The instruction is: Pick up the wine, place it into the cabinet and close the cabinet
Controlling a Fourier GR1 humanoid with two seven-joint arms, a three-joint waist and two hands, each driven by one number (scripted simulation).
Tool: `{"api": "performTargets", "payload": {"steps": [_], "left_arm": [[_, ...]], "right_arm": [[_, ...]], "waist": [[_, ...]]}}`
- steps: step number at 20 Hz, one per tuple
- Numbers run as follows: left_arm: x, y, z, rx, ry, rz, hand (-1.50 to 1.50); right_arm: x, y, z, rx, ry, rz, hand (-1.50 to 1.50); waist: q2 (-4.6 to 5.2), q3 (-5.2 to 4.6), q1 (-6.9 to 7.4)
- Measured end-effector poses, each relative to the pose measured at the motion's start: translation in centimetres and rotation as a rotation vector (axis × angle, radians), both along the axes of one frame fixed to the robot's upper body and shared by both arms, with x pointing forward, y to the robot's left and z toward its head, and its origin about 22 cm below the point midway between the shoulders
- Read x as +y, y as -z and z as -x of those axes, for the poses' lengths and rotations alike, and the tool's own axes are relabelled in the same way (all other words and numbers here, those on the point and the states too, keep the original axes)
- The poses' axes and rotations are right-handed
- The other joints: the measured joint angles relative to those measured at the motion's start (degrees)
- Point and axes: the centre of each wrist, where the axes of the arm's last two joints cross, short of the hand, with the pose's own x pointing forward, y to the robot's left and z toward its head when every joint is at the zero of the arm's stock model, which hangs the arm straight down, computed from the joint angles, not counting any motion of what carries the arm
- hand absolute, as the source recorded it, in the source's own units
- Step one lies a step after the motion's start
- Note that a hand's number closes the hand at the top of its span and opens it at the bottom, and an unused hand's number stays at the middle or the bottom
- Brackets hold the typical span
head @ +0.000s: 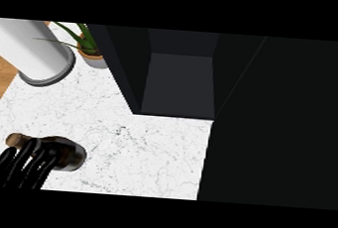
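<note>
The dark cabinet [180, 82] stands open on the white marble bench [147, 149], well apart from the wine [70, 155] standing at lower left, which the left hand [23, 168] stretches its fingers over.

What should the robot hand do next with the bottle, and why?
Probably lift the wine off the counter and carry it toward the open cabinet. The left hand is already at it, and the cabinet's inside looks bare.

Left hand [23, 164] outstretched at wine [65, 153]; cabinet [180, 82] open.
</note>
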Motion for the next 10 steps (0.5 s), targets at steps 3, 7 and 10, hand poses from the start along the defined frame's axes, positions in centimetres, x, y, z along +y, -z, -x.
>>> {"api": "performTargets", "payload": {"steps": [3, 7, 10], "left_arm": [[0.8, -0.2, 0.0, 0.004, -0.037, -0.029, -1.50], [1.8, -0.6, -0.2, 0.009, -0.082, -0.063, -1.50], [2.9, -0.9, -0.2, 0.010, -0.116, -0.103, -1.50]], "right_arm": [[0.1, 0.0, 0.2, 0.003, 0.004, -0.002, -1.50], [0.1, -0.2, 0.2, 0.005, 0.008, 0.009, -1.50], [0.1, -0.7, 0.0, -0.003, 0.017, 0.010, -1.50]], "waist": [[-0.04, 0.00, -0.10], [-0.07, 0.01, -0.15], [-0.06, 0.00, 0.03]]}}
